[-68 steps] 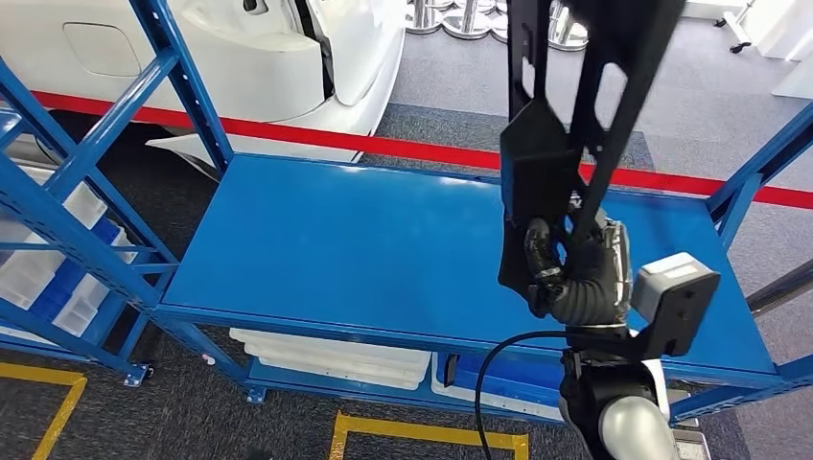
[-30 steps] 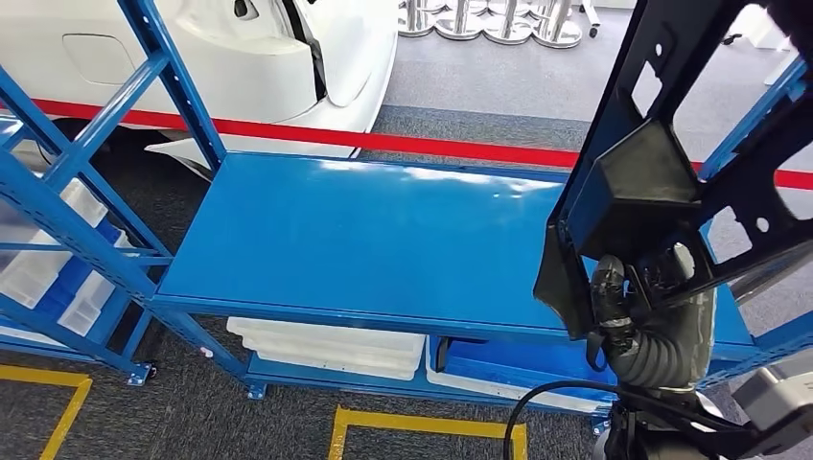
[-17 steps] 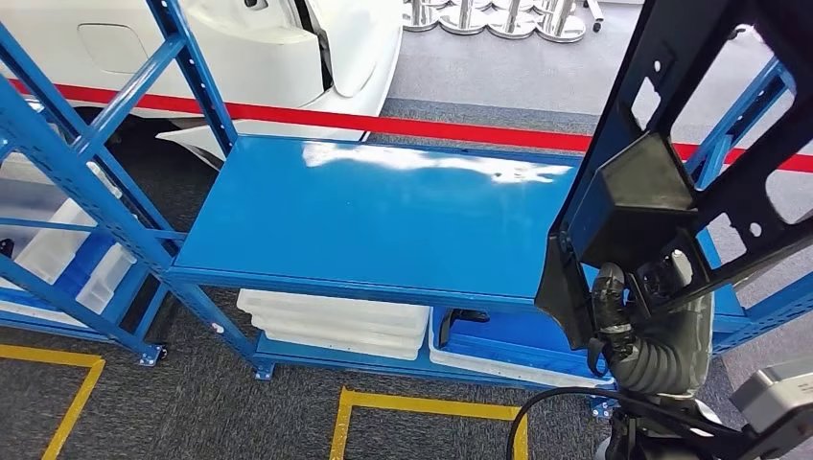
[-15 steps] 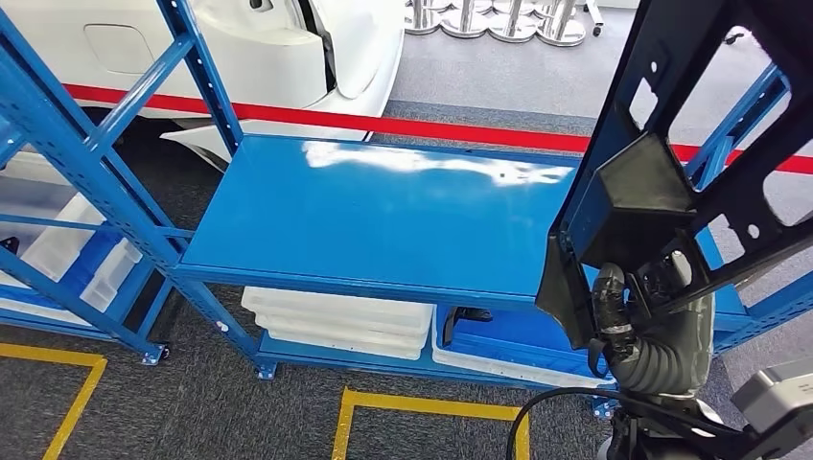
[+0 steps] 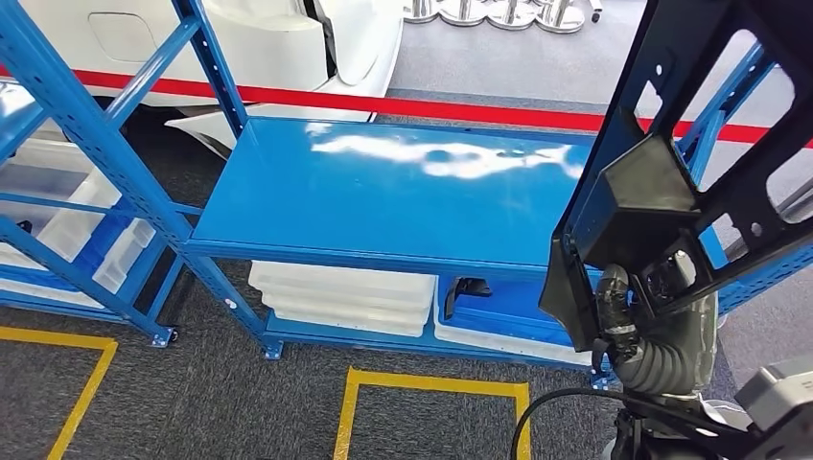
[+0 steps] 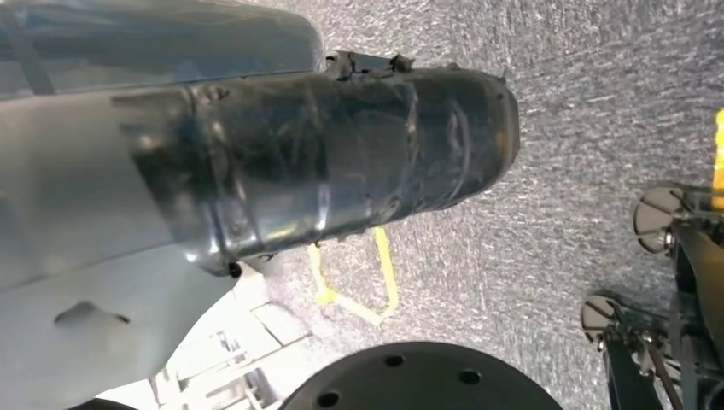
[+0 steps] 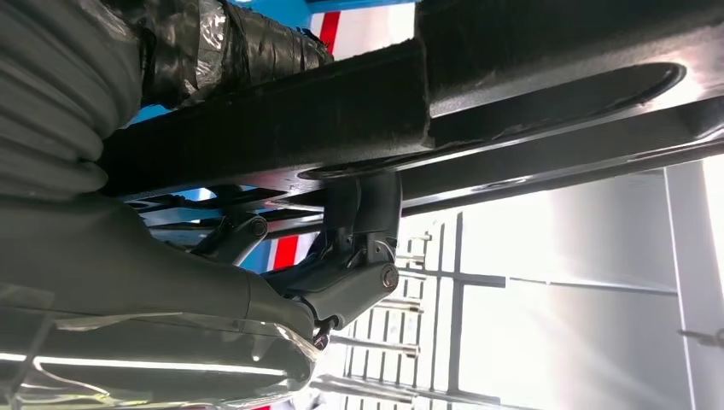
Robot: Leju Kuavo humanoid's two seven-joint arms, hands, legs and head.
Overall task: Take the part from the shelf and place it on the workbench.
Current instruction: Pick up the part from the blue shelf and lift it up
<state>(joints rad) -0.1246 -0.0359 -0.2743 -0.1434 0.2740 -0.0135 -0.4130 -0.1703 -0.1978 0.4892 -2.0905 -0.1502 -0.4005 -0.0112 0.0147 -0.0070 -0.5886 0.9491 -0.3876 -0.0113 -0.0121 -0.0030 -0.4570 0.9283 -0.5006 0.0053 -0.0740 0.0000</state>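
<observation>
The dark fingers (image 7: 354,256) of the right hand (image 5: 640,311) are seen curled around a bar of the large black perforated metal frame part (image 5: 662,182), with the tape-wrapped thumb pressed against its other face, so the part is clamped in that hand. From the head view the part is held upright and slightly tilted, rising from the hand past the top edge of the picture, in front of the right end of the blue steel shelf rack (image 5: 403,192) and clear of its glossy top board. The grey ribbed wrist cover is seen just below the part, and a black cable (image 5: 537,417) is looped beneath it. The left hand (image 6: 324,162) is seen from its wrist camera as a dark tape-wrapped form hanging over grey carpet (image 6: 555,128); whether its fingers are spread or closed cannot be told, and nothing can be seen in it. Under the rack's top board, white plastic trays (image 5: 345,292) are stacked on the lower level, beside a blue bin (image 5: 499,311). Yellow floor tape (image 5: 431,388) is laid on the carpet in front of the rack. Behind the rack a red barrier band (image 5: 422,107) is stretched, and beyond it a white car body (image 5: 288,38) is parked.
</observation>
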